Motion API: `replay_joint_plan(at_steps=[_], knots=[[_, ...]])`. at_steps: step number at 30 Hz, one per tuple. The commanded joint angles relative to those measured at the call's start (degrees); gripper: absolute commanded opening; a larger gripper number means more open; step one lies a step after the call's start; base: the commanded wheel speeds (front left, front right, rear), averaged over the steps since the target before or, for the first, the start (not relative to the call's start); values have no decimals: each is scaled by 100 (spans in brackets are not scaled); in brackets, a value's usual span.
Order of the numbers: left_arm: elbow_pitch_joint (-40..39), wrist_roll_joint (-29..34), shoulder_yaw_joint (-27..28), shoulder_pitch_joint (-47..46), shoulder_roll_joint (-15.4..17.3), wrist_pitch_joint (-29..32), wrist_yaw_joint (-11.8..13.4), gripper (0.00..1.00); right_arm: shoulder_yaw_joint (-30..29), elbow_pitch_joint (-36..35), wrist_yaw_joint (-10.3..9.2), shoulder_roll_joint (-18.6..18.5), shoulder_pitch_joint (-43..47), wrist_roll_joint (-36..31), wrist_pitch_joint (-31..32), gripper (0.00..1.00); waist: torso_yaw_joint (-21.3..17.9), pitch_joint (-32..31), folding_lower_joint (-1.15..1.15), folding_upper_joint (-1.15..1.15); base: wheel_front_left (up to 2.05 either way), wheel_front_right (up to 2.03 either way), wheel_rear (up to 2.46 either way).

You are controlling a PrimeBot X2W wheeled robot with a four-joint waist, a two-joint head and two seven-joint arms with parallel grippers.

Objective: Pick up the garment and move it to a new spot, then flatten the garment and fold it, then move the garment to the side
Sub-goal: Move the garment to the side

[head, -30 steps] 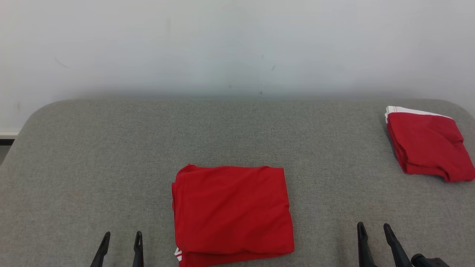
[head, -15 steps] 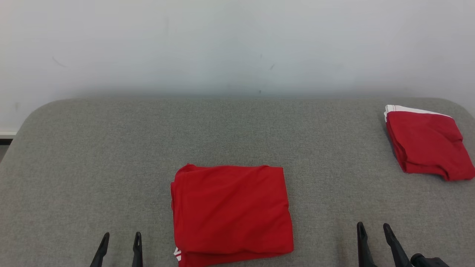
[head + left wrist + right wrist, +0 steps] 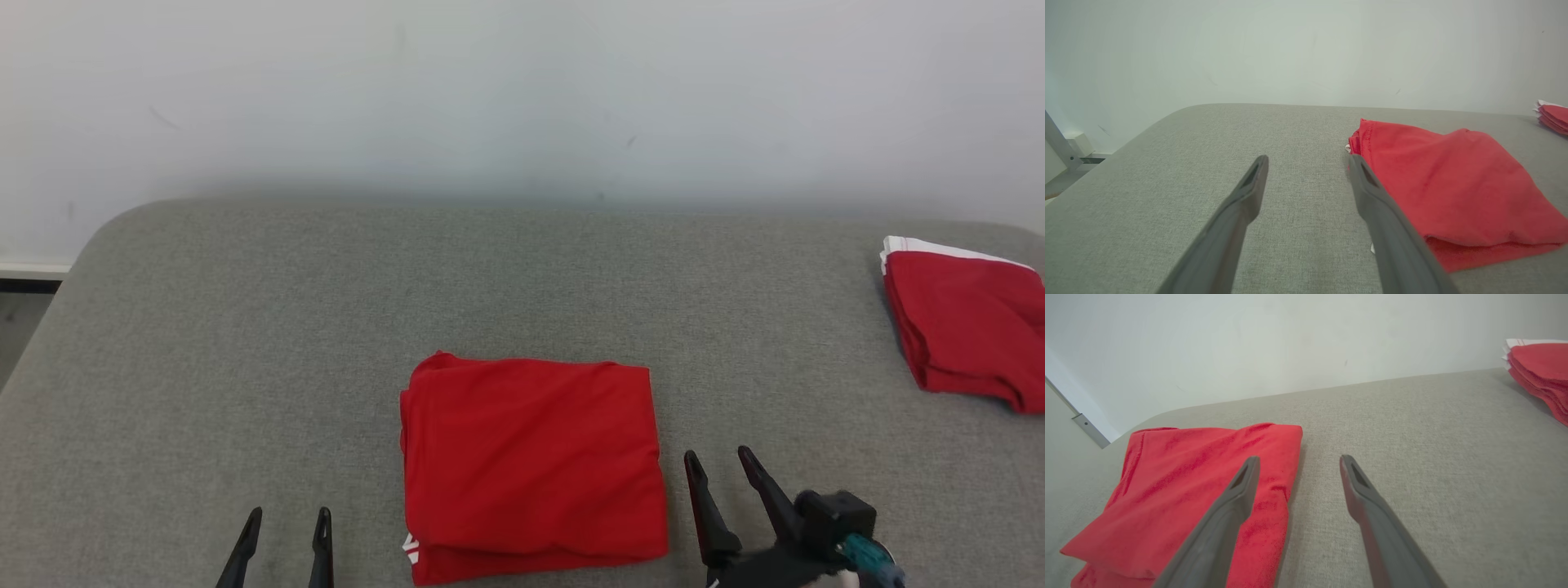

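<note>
Garment lies between spread left pincer and right pincer.

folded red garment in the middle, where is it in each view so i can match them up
Head view: folded red garment, lower centre on the grey surface.
Left wrist view: folded red garment, right half, mid-height.
Right wrist view: folded red garment, lower left.
Shared landmark: red pile with white edge, at the right edge in every view.
</note>
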Motion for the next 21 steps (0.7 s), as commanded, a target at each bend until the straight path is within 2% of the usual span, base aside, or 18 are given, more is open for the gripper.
replay_joint_plan(at_steps=[1, 6, 13, 19, 21], knots=[[11, -15, -34, -72, 0, -14, 21, 100, 100, 255, 2, -33, -245, 40, 3, 100, 124, 51, 0, 0, 0, 0, 0], [51, -47, -123, -87, 0, -14, 36, 100, 301, 1465, 2, -11, -1153, 144, 62, 100, 333, 125, 0, 0, 0, 0, 0], [110, -76, -207, -203, 0, -14, 31, 100, 158, 3106, 2, 16, -2010, 324, 305, 100, 648, 178, 0, 0, 0, 0, 0], [118, -96, -188, -168, -1, -14, 25, 100, 364, 3648, 2, 46, -2181, 662, 376, 100, 750, 182, 0, 0, 0, 0, 0], [129, -96, -192, -171, -1, -14, 22, 100, 646, 3733, 3, 55, -2119, 927, 599, 100, 771, 183, 0, 0, 0, 0, 0]])
